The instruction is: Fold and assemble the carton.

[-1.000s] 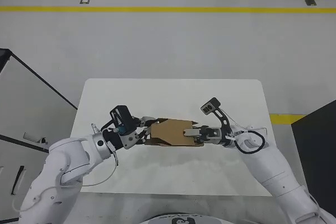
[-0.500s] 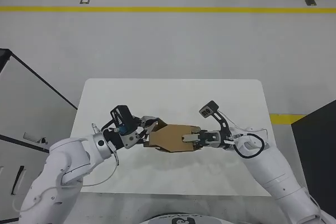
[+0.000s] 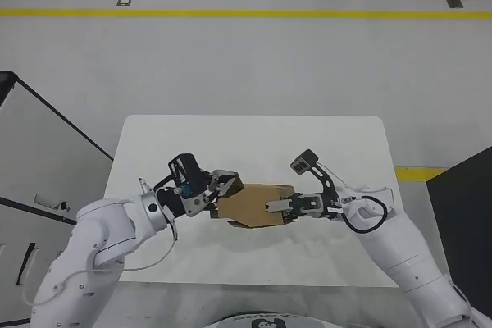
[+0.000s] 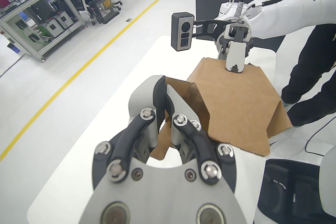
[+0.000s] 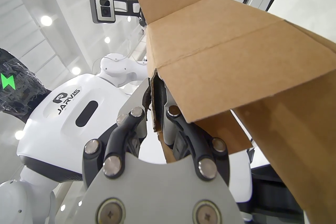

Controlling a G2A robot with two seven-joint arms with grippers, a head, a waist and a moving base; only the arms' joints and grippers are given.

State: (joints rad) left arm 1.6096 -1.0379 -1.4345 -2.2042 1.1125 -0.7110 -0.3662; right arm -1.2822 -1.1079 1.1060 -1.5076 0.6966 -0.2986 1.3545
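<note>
A brown cardboard carton (image 3: pixel 254 205) hangs between my two arms over the middle of the white table (image 3: pixel 254 135). It is partly spread from flat, with its panels angled. My left gripper (image 3: pixel 223 185) is shut on a flap at the carton's left end; in the left wrist view the gripper (image 4: pixel 164 93) pinches that flap edge of the carton (image 4: pixel 236 109). My right gripper (image 3: pixel 280 205) is shut on a panel edge at the carton's right end. In the right wrist view the gripper (image 5: pixel 157 99) clamps the torn cardboard edge of the carton (image 5: pixel 231 62).
A black cabinet (image 3: pixel 476 197) stands off the table's right side and a grey cabinet (image 3: pixel 16 148) off its left. A yellow line (image 3: pixel 246 13) runs across the floor beyond the table. A person's dark-trousered legs (image 4: pixel 312 72) stand beside the table's near right corner.
The carton has shifted slightly toward me. My left gripper moved right; the right gripper drew slightly left toward it.
</note>
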